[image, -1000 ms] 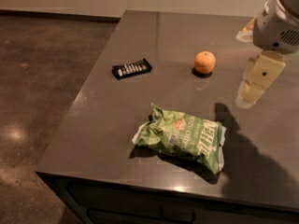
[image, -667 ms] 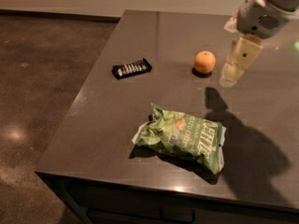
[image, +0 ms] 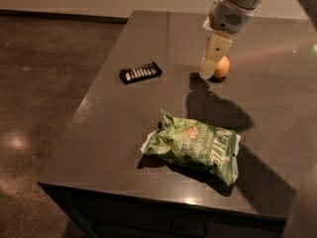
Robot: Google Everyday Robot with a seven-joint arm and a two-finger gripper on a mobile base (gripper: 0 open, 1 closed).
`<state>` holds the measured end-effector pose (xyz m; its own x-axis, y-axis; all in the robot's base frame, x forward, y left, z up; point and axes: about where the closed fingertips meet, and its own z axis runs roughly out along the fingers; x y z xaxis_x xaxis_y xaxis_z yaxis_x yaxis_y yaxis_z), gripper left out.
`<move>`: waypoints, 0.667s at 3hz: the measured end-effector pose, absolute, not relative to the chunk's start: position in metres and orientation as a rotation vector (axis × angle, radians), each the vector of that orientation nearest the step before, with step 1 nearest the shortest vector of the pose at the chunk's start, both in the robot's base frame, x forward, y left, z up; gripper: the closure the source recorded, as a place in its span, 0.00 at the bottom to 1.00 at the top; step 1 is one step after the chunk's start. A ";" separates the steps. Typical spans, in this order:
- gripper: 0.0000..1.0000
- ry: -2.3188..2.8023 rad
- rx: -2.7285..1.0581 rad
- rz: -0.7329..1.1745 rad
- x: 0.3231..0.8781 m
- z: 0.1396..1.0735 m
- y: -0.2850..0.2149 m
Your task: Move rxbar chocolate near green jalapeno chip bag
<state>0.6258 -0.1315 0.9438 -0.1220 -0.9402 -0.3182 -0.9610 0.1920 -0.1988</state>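
Observation:
The rxbar chocolate [image: 140, 73] is a small flat black wrapper with white lettering, lying on the dark table's left part. The green jalapeno chip bag [image: 194, 146] is crinkled light green with white lettering and lies near the front edge, well apart from the bar. My gripper [image: 208, 68] hangs from the arm at the upper right, above the table. It stands in front of the round orange fruit, to the right of the bar and behind the bag. It holds nothing that I can see.
A round orange fruit [image: 222, 67] sits on the table [image: 109, 128] just right of the gripper, partly hidden by it. The table's left edge drops to a brown floor [image: 44, 83]. The arm's shadow falls between fruit and bag.
The gripper has moved left across the table, from the right side past the orange fruit, toward the bar. The bar, bag and fruit have not moved.

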 end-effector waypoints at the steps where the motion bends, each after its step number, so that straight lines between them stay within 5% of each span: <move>1: 0.00 2.081 -1.833 0.065 0.647 0.935 -0.116; 2: 0.00 2.046 -1.935 0.057 0.665 0.918 -0.085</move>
